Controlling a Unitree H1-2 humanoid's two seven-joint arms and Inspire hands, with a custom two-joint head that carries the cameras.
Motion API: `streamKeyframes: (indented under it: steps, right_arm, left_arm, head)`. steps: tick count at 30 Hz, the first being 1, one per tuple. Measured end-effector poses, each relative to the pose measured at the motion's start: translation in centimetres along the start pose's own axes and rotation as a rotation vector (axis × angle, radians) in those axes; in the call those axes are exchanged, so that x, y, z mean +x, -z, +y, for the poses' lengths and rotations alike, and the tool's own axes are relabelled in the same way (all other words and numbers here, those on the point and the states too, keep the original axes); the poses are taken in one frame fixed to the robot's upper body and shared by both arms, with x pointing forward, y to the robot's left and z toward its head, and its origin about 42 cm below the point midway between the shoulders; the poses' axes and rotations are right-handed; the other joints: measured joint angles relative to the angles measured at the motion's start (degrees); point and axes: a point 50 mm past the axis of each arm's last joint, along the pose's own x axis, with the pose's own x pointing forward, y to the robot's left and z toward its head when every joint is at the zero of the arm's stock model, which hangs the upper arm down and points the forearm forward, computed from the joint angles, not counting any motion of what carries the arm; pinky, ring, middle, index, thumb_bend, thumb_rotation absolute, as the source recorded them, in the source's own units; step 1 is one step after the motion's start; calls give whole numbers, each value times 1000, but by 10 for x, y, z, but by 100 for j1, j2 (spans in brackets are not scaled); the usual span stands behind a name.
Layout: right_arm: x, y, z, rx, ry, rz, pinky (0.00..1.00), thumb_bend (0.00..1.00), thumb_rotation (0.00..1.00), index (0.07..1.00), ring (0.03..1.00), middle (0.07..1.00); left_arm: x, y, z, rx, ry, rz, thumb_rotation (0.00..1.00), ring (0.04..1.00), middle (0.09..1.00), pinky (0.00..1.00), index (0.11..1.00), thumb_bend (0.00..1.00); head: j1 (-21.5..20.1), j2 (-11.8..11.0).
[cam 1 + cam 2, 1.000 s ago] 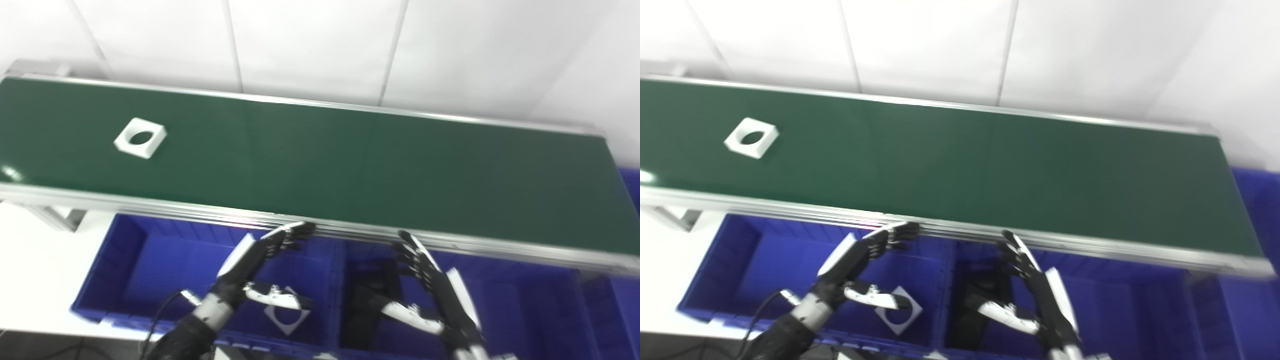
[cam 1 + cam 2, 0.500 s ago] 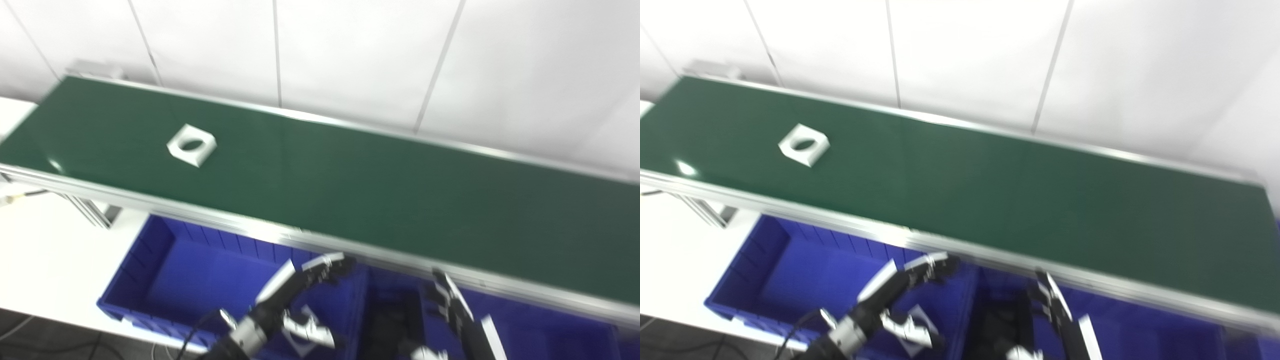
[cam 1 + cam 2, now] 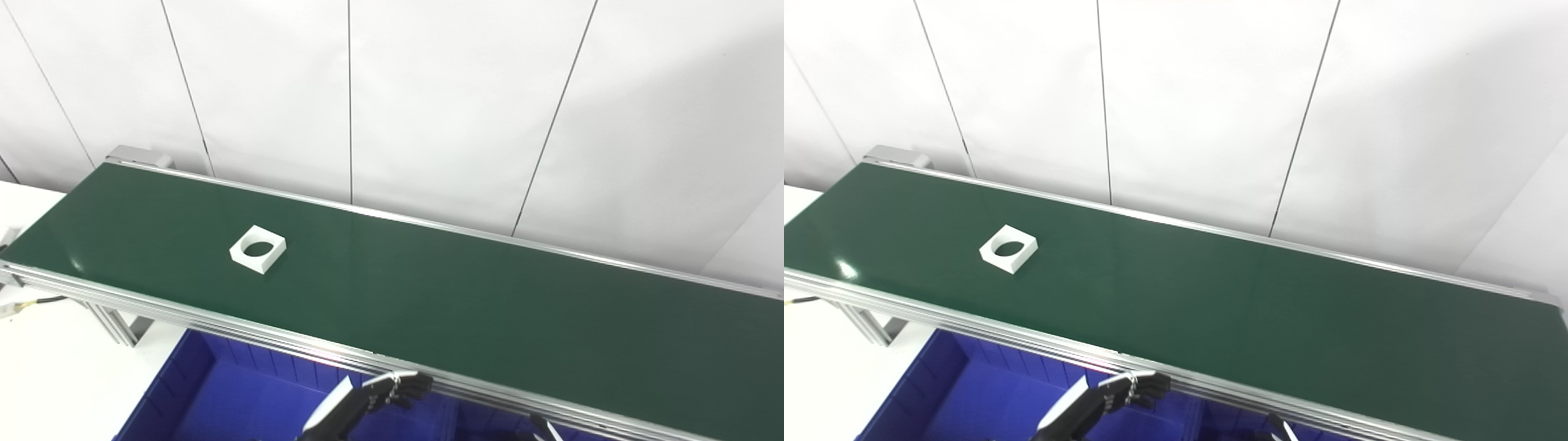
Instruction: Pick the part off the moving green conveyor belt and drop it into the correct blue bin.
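Observation:
A white square part [image 3: 258,248] with a round hole lies flat on the green conveyor belt [image 3: 465,306], towards its left end. My left hand [image 3: 367,401] shows at the bottom edge, just below the belt's near rail and above a blue bin [image 3: 202,392]. Its fingers are loosely bent and hold nothing. It is far from the part, down and to the right of it. Of my right hand [image 3: 1277,429] only a fingertip shows at the bottom edge, so its state is hidden.
The belt's aluminium near rail [image 3: 968,324] runs between my hands and the belt. A white panelled wall [image 3: 429,104] stands behind it. A white tabletop [image 3: 49,380] and the frame's leg [image 3: 116,321] are at the lower left. Most of the blue bins are out of view.
The camera has tilted up, so the whole picture has shifted: bins and both hands have slid to the bottom edge. The part that lay in the left bin is out of view.

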Motion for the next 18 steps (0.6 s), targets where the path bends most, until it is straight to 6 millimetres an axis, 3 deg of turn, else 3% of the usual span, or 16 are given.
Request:
streamKeyframes:
  steps: [4,7,9,14,18]
  right_arm:
    - [4,2,2,-1,-2,-5,699,807,304,934,823,842]
    - [5,3,2,0,-2,-5,698,811,295,928,820,836]
    - [5,2,3,1,-1,-14,700,805,297,926,820,834]
    - [7,2,2,0,-1,-19,707,819,289,919,816,827]
    - [9,2,2,3,0,-22,710,824,289,919,817,825]
  left_arm:
    - [16,-27,32,91,6,-111,312,804,818,755,807,909]
    - [28,-42,55,155,14,-171,335,838,836,820,838,846]
    - [33,-50,70,191,17,-197,344,835,839,812,838,830]
    - [45,-65,111,273,3,-213,349,835,839,812,842,827]
    - [53,-73,130,311,-2,-202,330,833,836,807,840,813]
  head:
    - [-9,-35]
    - [-18,-70]
    - [-18,-71]
    - [-26,-88]
    - [-26,-88]
